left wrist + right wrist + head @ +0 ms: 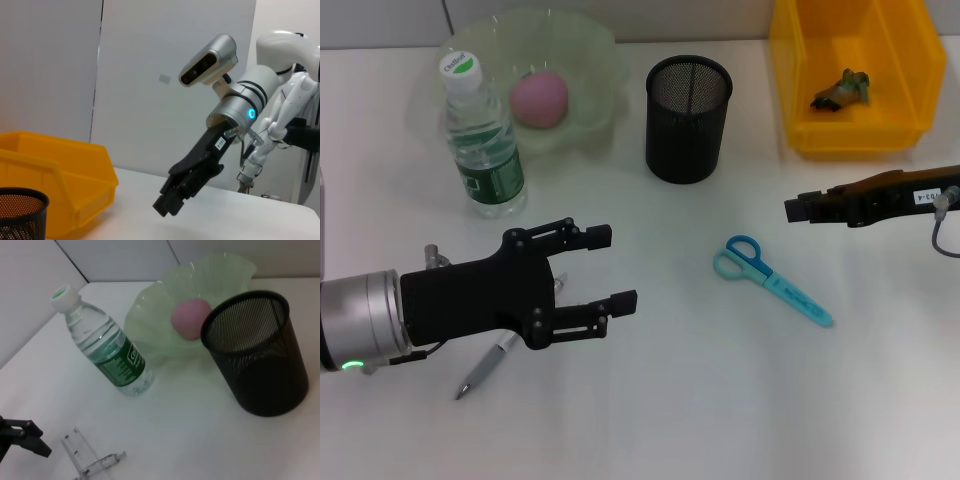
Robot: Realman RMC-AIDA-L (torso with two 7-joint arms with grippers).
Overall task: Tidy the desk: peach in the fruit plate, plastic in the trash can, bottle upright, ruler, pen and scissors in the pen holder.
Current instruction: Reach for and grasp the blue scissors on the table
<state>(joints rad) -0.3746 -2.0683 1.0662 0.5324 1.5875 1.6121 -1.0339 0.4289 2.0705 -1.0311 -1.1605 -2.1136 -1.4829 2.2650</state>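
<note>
No lettering on the bottle (485, 140) label or elsewhere is readable.

On the white surface (670, 400), the bottle (482, 140) stands upright at the far left, just in front of the fruit plate (590, 50), where the peach (539, 98) sits. The black pen holder (688, 118) stands in the middle, and the yellow trash can (790, 60) at the far right holds a crumpled scrap (842, 90). The scissors (770, 278) lie flat near the centre-right. The left end effector (605, 268) hovers open over the pen (490, 365). The right end effector (796, 208) hangs at the right edge, beyond the scissors.
</note>
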